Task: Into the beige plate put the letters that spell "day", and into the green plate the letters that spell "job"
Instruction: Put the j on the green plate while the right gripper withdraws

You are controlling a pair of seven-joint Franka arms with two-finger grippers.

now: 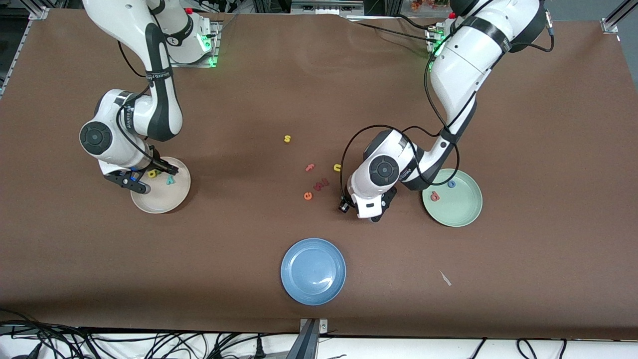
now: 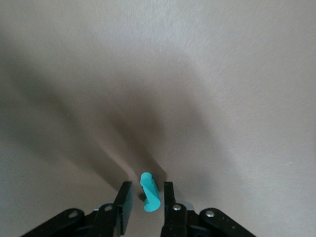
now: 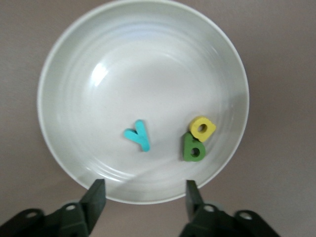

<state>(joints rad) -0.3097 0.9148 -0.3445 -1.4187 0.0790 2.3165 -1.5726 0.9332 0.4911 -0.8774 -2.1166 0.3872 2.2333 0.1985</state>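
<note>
Closing left gripper (image 2: 147,197) on teal j (image 2: 149,191) lying on table beside green plate (image 1: 471,212); fingers narrow, not clamped. Risk: foam squirts out sideways. Right gripper (image 3: 143,197) open, empty, over beige plate (image 3: 64,74) holding d, a, y.

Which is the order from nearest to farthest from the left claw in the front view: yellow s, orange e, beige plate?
1. orange e, close beside the left claw.
2. yellow s, farther from the front camera.
3. beige plate, at the right arm's end.
</note>
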